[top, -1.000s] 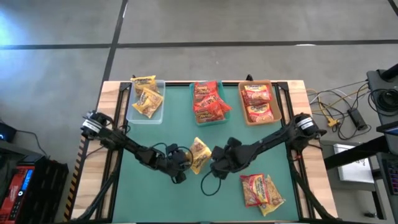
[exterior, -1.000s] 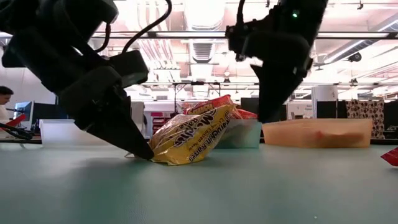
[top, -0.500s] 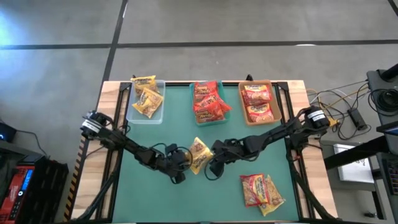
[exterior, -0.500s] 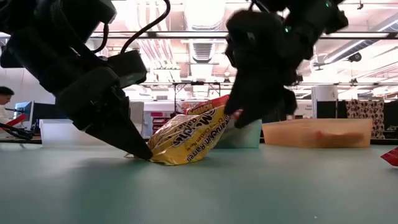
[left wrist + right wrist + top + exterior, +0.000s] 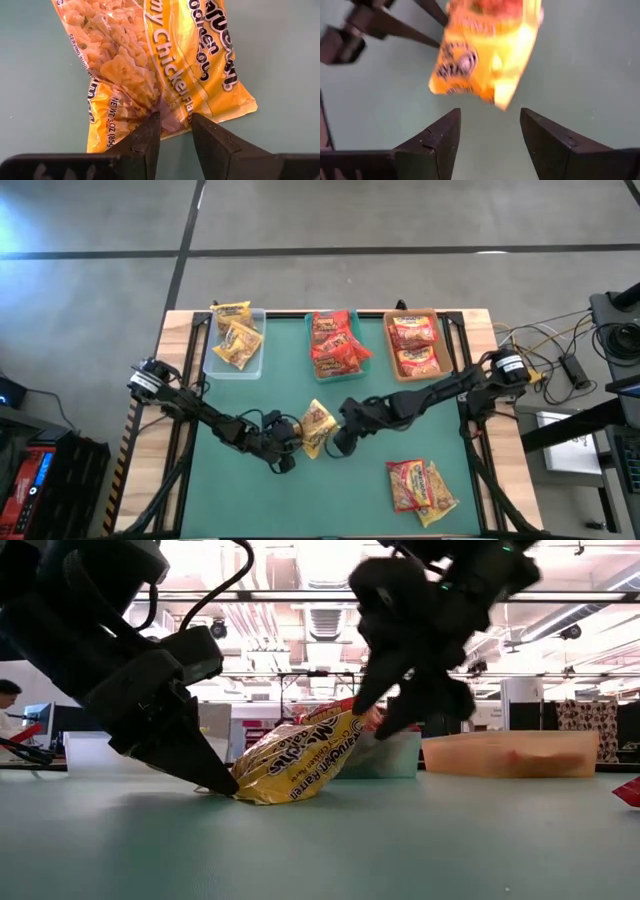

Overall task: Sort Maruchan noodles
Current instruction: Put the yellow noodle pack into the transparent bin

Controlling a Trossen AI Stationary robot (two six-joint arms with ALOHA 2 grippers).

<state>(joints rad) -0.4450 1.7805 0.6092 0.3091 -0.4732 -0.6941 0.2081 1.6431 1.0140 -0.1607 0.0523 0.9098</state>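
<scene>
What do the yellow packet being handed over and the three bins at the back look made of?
Yellow packet: thin glossy printed plastic film, crinkled, with glare. Clear bin, teal bin, tan bin: apparently rigid plastic; the tan bin looks translucent in the low view.

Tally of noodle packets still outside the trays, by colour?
Yellow: 2, the yellow packet pinched by the left end effector at mid-table and one in the pile near the table's front right.
Orange-red: 1, the orange-red packet overlapping a yellow one in a pile near the table's front right; any more hidden beneath cannot be told.
Total: 3
</scene>
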